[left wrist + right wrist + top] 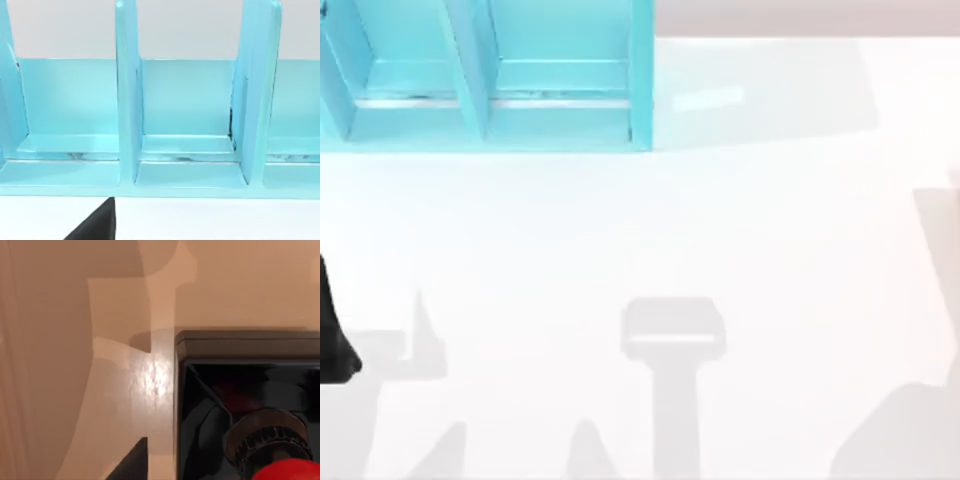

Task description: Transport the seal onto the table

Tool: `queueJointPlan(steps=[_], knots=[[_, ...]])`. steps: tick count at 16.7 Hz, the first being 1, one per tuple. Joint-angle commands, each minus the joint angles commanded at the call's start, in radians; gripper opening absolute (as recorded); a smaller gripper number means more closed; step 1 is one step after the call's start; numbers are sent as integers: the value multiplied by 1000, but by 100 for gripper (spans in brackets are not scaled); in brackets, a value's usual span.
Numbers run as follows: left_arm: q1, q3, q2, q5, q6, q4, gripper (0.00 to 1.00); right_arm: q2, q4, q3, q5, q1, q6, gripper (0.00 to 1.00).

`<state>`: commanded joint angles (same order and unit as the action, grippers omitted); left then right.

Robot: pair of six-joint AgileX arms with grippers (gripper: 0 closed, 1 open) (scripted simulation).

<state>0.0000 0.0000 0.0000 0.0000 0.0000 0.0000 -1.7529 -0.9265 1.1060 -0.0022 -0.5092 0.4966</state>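
Seal (250, 430) close under right end effector; grip state cannot tell. Left arm parked at table (650, 230) left edge, facing blue shelf (190, 150). Step: probably pickup or carry; next, set seal on open table.

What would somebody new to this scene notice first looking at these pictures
The light blue shelf unit stands out most, at the far left of the white table, its open compartments facing the left wrist camera. Next comes the seal in the right wrist view, very close up: a black square block base with a glossy red knob. A dark piece of the left arm sits at the table's left edge.
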Motion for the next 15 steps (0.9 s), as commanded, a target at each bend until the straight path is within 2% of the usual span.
queueJointPlan(steps=[8, 15], knots=[[0, 0, 0, 0, 0, 0, 100, 0, 0, 0, 0, 0, 0, 2], [0, 0, 0, 0, 0, 0, 100, 0, 0, 0, 0, 0, 0, 0]])
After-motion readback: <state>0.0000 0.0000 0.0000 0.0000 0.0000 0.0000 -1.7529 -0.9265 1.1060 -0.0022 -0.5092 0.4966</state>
